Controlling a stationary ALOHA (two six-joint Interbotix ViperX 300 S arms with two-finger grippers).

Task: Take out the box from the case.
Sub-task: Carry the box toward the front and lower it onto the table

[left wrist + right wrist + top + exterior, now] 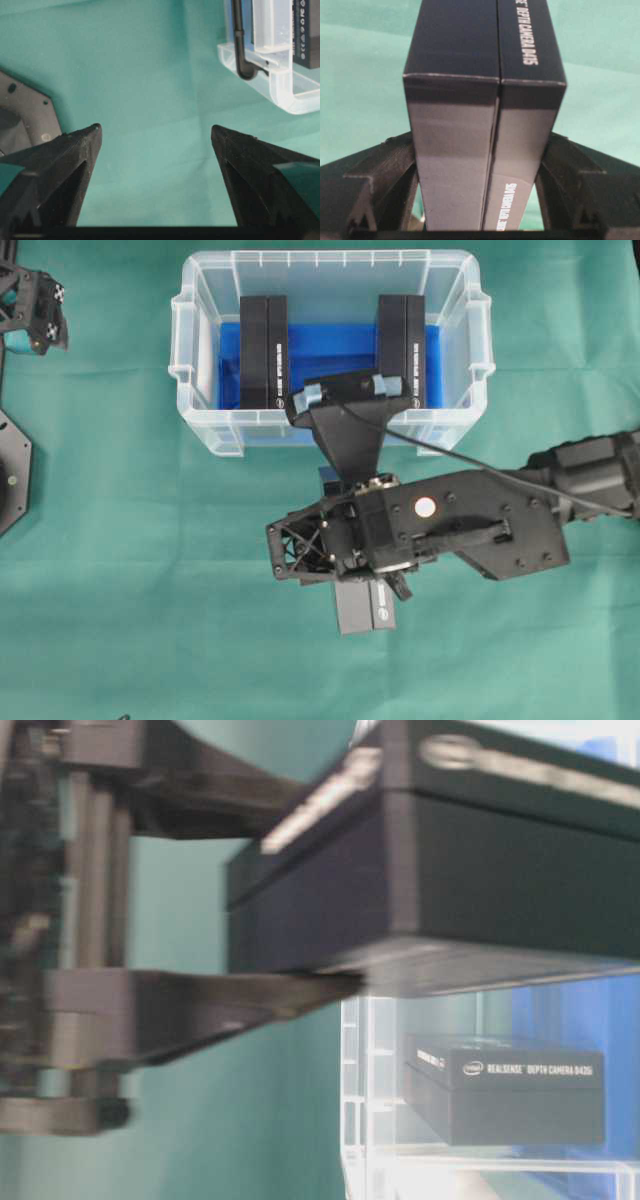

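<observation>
My right gripper (360, 575) (480, 137) is shut on a black box (365, 608) (480, 100) marked "Depth Camera", one finger on each wide side. The held box is outside the case, over the green cloth just in front of it. Up close in the table-level view, a finger (200, 1010) presses against the box (450, 870). The case (190, 360) (360, 1100), clear plastic with a blue lining, stands at the back centre with two more black boxes (263, 350) (401, 348) upright inside. My left gripper (40, 310) (156, 132) hangs open and empty at the far left.
A corner of the case (280, 85) shows at the upper right of the left wrist view. A black base plate (12, 475) (25, 115) sits at the left edge of the table. Green cloth (150, 620) covers the table.
</observation>
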